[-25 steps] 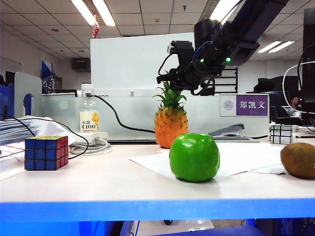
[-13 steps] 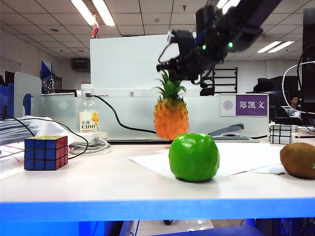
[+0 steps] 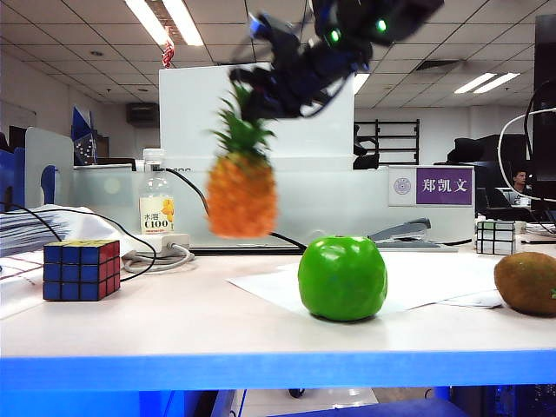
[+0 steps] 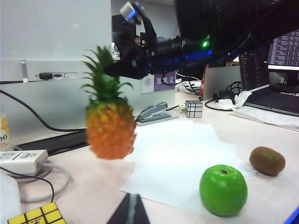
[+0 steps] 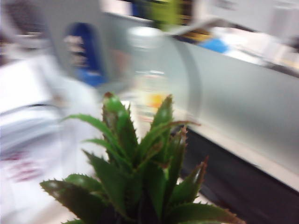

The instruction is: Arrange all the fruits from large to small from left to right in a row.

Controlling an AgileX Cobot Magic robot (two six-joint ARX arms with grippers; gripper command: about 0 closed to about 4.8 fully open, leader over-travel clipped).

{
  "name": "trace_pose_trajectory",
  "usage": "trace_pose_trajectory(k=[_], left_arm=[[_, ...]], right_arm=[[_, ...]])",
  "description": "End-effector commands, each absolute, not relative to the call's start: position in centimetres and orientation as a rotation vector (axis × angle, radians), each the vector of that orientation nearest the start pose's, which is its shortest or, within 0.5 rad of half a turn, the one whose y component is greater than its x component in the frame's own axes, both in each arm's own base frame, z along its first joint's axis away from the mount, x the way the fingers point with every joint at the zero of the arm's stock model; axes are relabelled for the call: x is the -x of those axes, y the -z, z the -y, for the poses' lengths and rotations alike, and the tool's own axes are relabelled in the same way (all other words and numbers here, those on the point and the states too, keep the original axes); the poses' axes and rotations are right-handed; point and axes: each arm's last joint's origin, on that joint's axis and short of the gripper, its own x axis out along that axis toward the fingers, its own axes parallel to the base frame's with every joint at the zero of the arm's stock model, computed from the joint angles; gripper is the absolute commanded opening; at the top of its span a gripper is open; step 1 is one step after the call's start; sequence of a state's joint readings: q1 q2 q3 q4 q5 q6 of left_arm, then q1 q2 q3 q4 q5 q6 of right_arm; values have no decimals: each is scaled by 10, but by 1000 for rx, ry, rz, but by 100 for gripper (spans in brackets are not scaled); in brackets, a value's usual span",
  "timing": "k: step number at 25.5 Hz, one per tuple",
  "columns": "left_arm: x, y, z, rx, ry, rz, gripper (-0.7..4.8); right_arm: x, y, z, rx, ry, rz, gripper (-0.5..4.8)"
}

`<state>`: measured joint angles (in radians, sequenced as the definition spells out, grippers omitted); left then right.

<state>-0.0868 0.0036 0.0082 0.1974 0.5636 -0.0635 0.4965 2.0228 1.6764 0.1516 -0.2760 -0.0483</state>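
Observation:
The pineapple hangs in the air above the table, left of the green apple. My right gripper is shut on its spiky green crown, which fills the right wrist view and hides the fingers. The brown kiwi lies at the far right edge. In the left wrist view the pineapple hangs from the right gripper, with the apple and kiwi on the table beyond. My left gripper is shut with nothing in it, well above the table.
A Rubik's cube stands at the left front, with a clear bottle and a power strip with cables behind it. White paper lies under the apple. A stapler and a small cube sit at the back right.
The right gripper has lifted the pineapple off the table behind the apple and carried it up and to the left. Apple and kiwi have not moved.

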Motion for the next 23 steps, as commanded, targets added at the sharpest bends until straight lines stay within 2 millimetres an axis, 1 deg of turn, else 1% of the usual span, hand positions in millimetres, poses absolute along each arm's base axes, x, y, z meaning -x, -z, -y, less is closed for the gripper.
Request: trace_pose_trajectory(k=[1, 4, 7, 8, 11, 12, 15, 18, 20, 23], left_arm=[[-89, -186, 23, 5, 650, 194, -6], [-89, -187, 23, 2, 650, 207, -6], [-88, -189, 23, -1, 650, 224, -6], [-88, -189, 23, -4, 651, 233, -6], [-88, -191, 23, -7, 651, 249, -6], [-87, -192, 23, -9, 651, 256, -6], [-87, -193, 23, -10, 653, 266, -6], [-87, -193, 23, -9, 654, 267, -6], [-87, -193, 23, -10, 654, 272, -6], [-87, -194, 23, 0, 657, 273, -6]], right_arm=[[-394, -327, -244, 63, -907, -137, -6], [-373, -340, -247, 111, -958, -160, -6], [-353, -344, -242, 133, -993, -183, -6], [-345, -343, -241, 133, -1005, -191, -6], [-323, -338, -227, 120, -1010, -223, -6], [-312, -335, -225, 119, -1019, -218, -6], [-286, -333, -218, 111, -997, -129, -6], [-263, -330, -221, 72, -987, -104, -6], [-253, -327, -224, 71, -1008, -111, -6], [-241, -321, -235, 80, -1055, -122, -6]])
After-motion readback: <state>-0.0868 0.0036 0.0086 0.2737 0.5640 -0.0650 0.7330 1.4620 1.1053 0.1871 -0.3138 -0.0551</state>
